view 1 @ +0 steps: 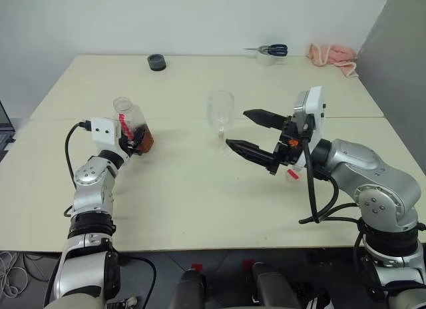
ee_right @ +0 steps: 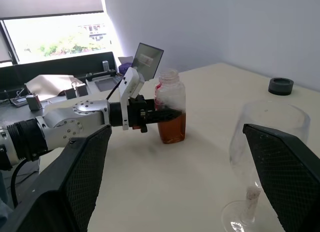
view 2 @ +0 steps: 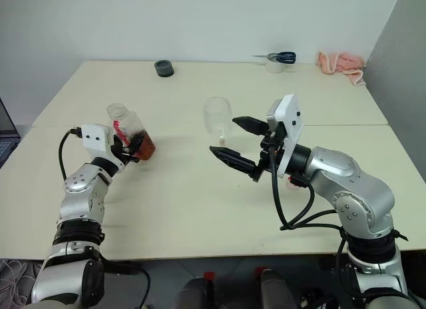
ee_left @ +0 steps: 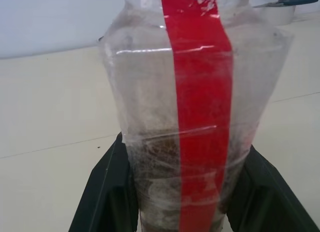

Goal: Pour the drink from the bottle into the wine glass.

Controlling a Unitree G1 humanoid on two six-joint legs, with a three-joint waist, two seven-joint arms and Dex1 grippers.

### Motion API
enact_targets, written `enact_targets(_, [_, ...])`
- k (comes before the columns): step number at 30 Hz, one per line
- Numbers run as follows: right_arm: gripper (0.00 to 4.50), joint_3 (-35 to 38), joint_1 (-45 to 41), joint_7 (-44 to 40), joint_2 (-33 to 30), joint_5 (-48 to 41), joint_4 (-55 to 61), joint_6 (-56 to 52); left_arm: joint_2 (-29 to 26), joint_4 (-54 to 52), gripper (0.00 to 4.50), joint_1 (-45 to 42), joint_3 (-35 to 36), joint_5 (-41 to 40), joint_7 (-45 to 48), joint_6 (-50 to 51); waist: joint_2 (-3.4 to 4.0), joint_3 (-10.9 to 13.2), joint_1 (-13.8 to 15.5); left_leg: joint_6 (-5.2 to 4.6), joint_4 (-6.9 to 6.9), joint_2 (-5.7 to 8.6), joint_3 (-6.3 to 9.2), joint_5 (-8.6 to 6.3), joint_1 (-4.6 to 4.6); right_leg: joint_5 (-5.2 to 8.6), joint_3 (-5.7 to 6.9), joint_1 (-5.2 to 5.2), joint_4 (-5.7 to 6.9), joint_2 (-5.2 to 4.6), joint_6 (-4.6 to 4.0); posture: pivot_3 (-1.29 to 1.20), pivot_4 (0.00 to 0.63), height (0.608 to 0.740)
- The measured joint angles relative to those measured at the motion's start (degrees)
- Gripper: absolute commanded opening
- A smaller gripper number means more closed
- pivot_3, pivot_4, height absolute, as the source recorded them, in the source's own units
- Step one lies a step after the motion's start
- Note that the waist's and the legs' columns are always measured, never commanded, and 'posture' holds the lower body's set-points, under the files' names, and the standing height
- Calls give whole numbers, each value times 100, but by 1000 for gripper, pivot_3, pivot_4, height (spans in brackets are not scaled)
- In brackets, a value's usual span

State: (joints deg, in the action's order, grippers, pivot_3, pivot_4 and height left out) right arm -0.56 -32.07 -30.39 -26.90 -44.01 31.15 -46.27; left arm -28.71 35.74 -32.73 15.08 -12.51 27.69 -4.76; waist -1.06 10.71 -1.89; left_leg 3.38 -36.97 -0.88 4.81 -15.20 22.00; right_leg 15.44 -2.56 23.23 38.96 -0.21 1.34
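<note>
Standing on the desk point(view 1: 200, 209), the bottle point(view 1: 133, 126) is clamped by the left gripper point(view 1: 135, 141); the right gripper point(view 1: 256, 137) is held with jaws apart near the wine glass point(view 1: 220, 112).

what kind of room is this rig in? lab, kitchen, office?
Most likely an office or lab room, not a kitchen: plain white walls, a large bare cream table, and in the right wrist view a desk with a laptop by a window.
</note>
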Motion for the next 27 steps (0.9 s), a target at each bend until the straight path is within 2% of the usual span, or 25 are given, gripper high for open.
enact_targets(4, [4500,5,9,86,-2,206,-5,167,-2,-111,1741,-121,-201,259,-206,66,-2,1,4,0,-1,1,5,0,4,0,4,1,0,0,1,0,150,740])
enact_targets(8, [4500,1,13,185,42,633,-167,588,-13,-317,1741,-658,-525,502,-167,201,-12,7,23,1,-3,7,13,1,15,0,11,3,-3,-3,1,0,150,740])
enact_targets(14, [4500,-32,20,164,178,1342,-652,1379,-87,-340,1741,-1656,-1300,948,510,114,-12,7,4,1,0,12,7,1,21,-1,7,8,-7,-6,2,0,150,740])
enact_targets(19, [4500,-81,41,121,376,1621,-976,1775,-152,218,1741,-2325,-1844,1451,862,-420,-12,8,-52,0,0,9,2,1,42,-1,2,34,-2,-2,2,0,150,740])
enact_targets(27, [4500,-89,180,71,515,1804,-1010,1902,-487,1115,1741,-2788,-2275,2211,915,-1496,-12,8,-44,0,-11,11,7,2,80,-1,7,62,3,-4,1,0,150,740])
